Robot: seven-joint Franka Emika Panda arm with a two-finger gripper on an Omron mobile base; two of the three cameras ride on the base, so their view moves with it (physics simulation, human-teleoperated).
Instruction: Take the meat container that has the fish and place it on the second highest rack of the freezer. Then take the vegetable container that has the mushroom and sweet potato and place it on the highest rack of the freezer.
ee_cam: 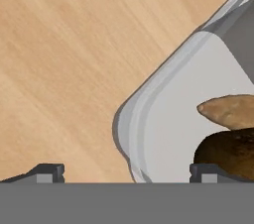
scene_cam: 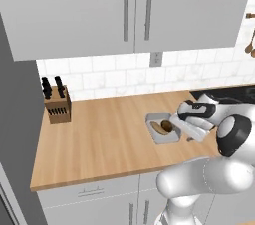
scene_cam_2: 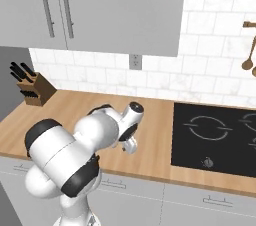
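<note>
Hovering: the gripper (ee_cam: 124,176) hung low over the wooden counter (scene_cam: 99,139), fingers spread wide and holding nothing, one tip outside the near corner of the vegetable container (ee_cam: 173,119) and the other over its floor.

Container: a pale grey tray with rounded corners sat flat on the counter, well right of the knife block (scene_cam: 57,105) and left of the black cooktop (scene_cam_2: 215,140).

Contents: the sweet potato (ee_cam: 230,110), orange-brown and elongated, lay inside; a darker brown lump, probably the mushroom (ee_cam: 230,151), lay touching it, nearer the hand.

Risk, grip: a pinch taken on a rounded corner looked likely to slip off or twist the tray.

Risk, contents: the inner fingertip (ee_cam: 208,172) stood just beside the mushroom and, by my reading, could shove it or catch it against the wall on closing.

Risk, spill: a tray lifted by one edge might tip and roll both vegetables out.

Freezer: a grey panel (scene_cam: 17,119) at the counter's left end could be its side; door position I could not tell.
</note>
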